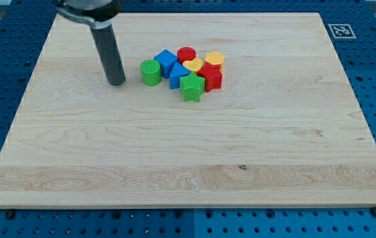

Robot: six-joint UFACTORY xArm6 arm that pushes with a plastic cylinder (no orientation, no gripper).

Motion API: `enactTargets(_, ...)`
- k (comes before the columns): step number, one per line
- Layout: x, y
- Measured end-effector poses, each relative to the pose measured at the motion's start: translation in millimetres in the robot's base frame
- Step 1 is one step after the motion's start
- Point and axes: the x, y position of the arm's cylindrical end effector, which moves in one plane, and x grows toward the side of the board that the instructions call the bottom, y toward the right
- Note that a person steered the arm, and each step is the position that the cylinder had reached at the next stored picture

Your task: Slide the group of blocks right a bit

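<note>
A tight cluster of blocks sits in the upper middle of the wooden board (188, 152). It holds a green cylinder (150, 72) at its left, a blue cube (166, 62), a blue block (178, 75), a green star (191, 86), a red cylinder (186, 55), a yellow heart (193, 65), a yellow block (215, 59) and a red star (211, 76). My tip (116, 82) rests on the board to the left of the cluster, a short gap from the green cylinder, not touching it.
The board lies on a blue perforated table. A black and white marker tag (341, 30) is beside the board's top right corner.
</note>
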Motion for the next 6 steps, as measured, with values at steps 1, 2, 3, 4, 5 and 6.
enactTargets(1, -12.1, 11.6)
enactTargets(2, -6.9, 31.0)
enactTargets(3, -4.7, 30.4)
enactTargets(4, 5.9, 26.0)
enactTargets(5, 15.1, 26.0)
enactTargets(6, 7.9, 31.5)
